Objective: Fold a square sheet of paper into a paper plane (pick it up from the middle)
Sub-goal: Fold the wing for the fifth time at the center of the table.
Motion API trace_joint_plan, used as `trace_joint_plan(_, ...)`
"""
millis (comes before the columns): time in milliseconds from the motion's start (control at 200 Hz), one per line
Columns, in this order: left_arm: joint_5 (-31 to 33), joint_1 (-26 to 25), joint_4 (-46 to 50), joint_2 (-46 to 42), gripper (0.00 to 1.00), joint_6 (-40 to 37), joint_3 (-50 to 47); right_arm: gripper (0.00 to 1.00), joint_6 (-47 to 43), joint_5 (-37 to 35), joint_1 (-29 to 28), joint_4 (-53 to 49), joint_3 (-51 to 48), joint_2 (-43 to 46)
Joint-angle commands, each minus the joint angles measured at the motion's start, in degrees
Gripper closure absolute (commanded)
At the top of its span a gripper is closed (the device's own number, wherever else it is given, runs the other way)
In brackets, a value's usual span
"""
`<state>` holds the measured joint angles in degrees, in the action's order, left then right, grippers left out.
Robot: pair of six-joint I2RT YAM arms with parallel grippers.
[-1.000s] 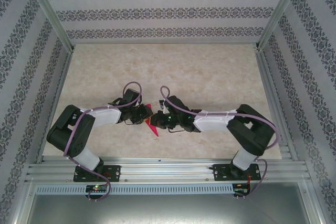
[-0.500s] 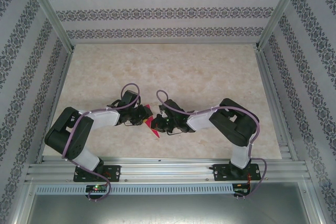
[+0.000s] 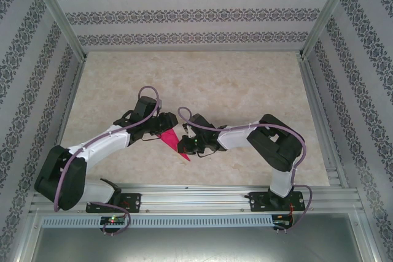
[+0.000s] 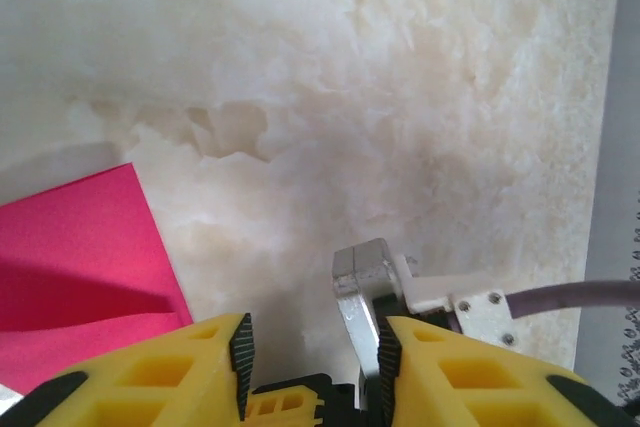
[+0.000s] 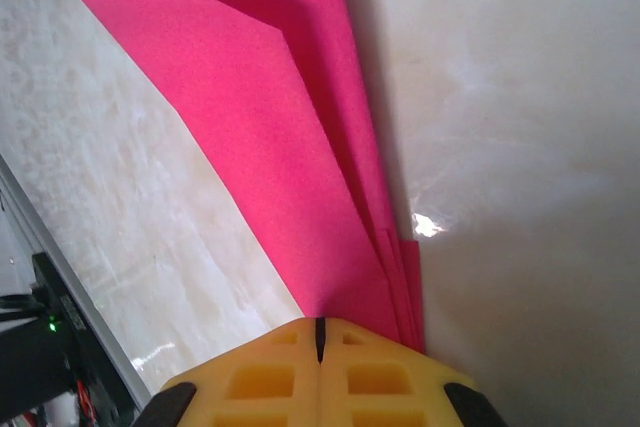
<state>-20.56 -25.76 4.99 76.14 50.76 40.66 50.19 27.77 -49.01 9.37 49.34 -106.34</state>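
paper plane on table, between left claw and right claw

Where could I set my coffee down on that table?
The table is bare across its far half, to the back wall, and right of the right arm. Crowded near centre: left gripper and right gripper at the pink paper.

You're in a robotics lab cell. Patterned panels on aluminium posts wall in the marble-look table. An aluminium rail at the table's near edge mounts the left arm and right arm.
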Motion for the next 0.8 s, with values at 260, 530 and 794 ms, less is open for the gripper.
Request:
trace_joint_plan(260, -0.7, 0.6, -9.5, 2.4, 0.65, -1.3, -8.5, 0.99, -5.7, 0.1, 1.9, -14.5, -0.3, -3.4)
trace_joint_plan(530, 2.3, 1.3, -12.3, 8.5, 0.69, -3.0, -8.5, 1.00, -6.5, -0.5, 1.8, -16.8, 0.6, -4.0)
trace_joint_plan(794, 1.9, 5.0, -12.4, 13.0, 0.69, -5.0, -8.6, 1.00, -10.4, -4.5, 0.9, -24.5, 2.3, -4.3)
